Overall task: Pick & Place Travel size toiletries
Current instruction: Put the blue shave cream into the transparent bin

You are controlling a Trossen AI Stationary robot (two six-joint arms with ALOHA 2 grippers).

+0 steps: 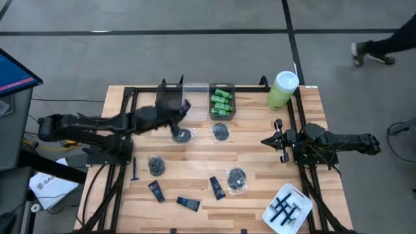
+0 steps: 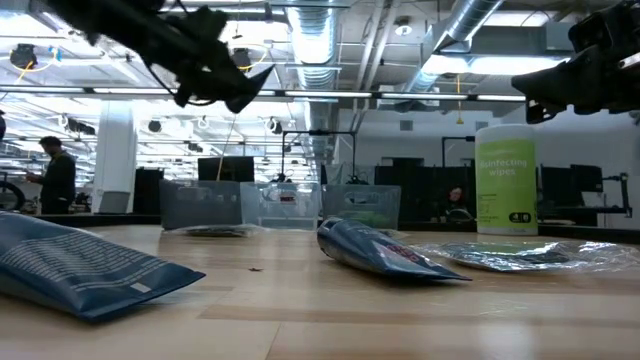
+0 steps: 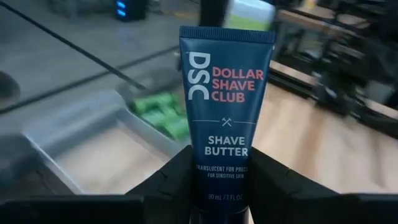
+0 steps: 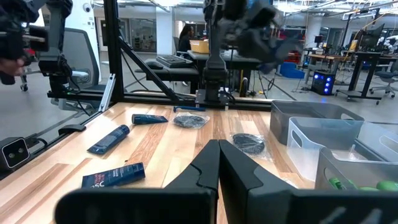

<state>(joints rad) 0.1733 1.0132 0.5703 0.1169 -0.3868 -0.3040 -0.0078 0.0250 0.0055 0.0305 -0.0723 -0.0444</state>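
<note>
My left pincer [image 3: 221,180] grips a navy Dollar Shave Club shave butter tube [image 3: 226,106] upright, raised above the clear bins [image 1: 195,97] at 12 o'clock of the counter [image 1: 260,156]; my right pincer [image 4: 217,163] waits fully closed and empty at 3 o'clock

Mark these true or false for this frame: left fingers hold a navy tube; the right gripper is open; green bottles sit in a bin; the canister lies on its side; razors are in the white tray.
1. The left gripper holds a navy tube. True.
2. The right gripper is open. False: it is shut and empty.
3. Green bottles sit in a bin. True.
4. The canister lies on its side. False: it stands upright.
5. Razors are in the white tray. True.
</note>
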